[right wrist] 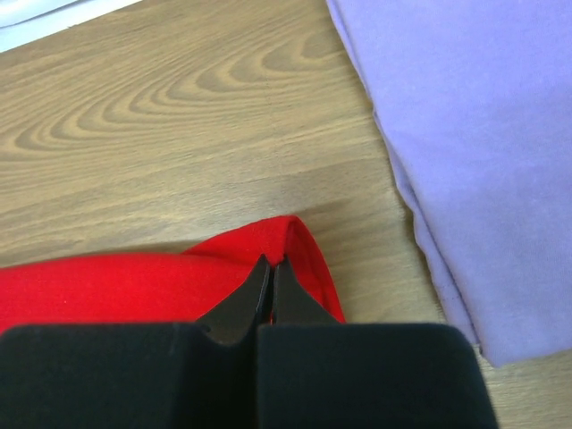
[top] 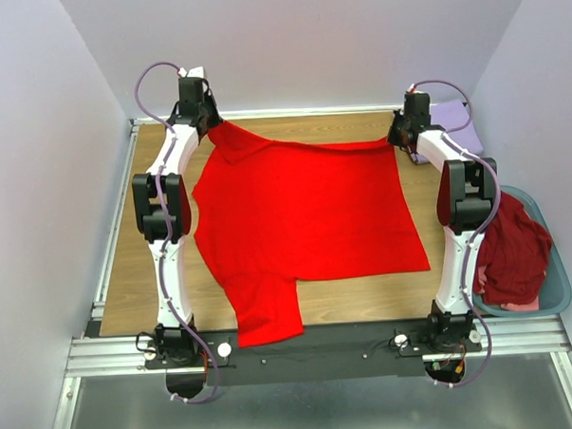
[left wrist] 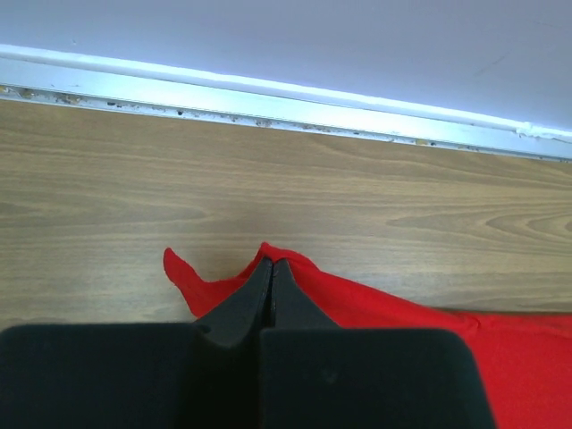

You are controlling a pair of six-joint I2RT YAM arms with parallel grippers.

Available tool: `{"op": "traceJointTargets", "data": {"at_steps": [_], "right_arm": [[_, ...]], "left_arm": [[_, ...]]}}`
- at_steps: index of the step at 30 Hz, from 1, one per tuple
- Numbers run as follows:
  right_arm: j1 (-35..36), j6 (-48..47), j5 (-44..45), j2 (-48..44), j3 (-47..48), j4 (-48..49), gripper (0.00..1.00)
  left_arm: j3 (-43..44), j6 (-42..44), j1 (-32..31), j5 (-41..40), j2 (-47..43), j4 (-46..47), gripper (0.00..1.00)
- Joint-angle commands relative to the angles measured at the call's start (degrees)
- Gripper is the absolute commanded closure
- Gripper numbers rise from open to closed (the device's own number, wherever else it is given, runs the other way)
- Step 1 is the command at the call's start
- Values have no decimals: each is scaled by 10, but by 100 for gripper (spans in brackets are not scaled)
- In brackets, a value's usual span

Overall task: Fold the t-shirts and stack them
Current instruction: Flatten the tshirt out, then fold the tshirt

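Now the bright red t-shirt (top: 305, 214) lies spread across the middle of the wooden table (top: 366, 301), mostly flat, with its far edge stretched between the two arms and one sleeve hanging toward the near edge, left of centre, where it overlaps the black base bar. At the far left corner of the cloth the left gripper (top: 206, 118) is raised over the table; the left wrist view shows the left gripper (left wrist: 271, 264) with its black fingers pressed together, pinching a small peak of the bright red t-shirt (left wrist: 402, 313), which rises around the tips while a little tongue of cloth sticks out to the left. Beyond it runs bare wooden table (left wrist: 268, 179) and then a metal rail (left wrist: 268, 94) at the foot of the back wall. At the far right corner the right gripper (top: 401, 133) does the same: in the right wrist view the right gripper (right wrist: 271, 261) has its fingers closed tight on a rolled hem of the bright red t-shirt (right wrist: 134, 281), which curls around the tips. Just to the right of that hem, apart from it with a strip of wooden table (right wrist: 179, 134) between, lies the lavender t-shirt (right wrist: 474, 134), folded flat; from above the lavender t-shirt (top: 450, 117) shows in the far right corner, partly hidden behind the right arm. The maroon t-shirts (top: 511, 252) sit heaped in a teal-blue basket (top: 555, 298) off the table's right side, near the right arm's base.
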Motion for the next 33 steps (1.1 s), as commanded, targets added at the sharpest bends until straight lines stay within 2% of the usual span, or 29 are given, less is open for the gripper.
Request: {"op": "traceJointTargets", "data": {"at_steps": [1,5,10,17,25,30,33], "right_arm": [[-5,16,-13,5,23,5,99],[-6,20,-13,-2,29,6,99],[-9,20,-1,4,41,6,99],[-10,29,24,-1,19,5,99],[-10,27,9,-18,-4,5,99],[-10,21,-1,-50,-31,3,98],[-10,13,9,-72,-56,3,98]], "left_arm": [[16,-8,12,26,-3,9,100],[13,-6,12,35,-17,22,100],[59,-10,12,37,3,23,100],[45,-37,12,96,10,20,100],[-25,-73,12,76,-51,-28,100],[-91,-77,12,112,-100,-61,100],[-146,-79,12,115,-168,-63,100]]}}
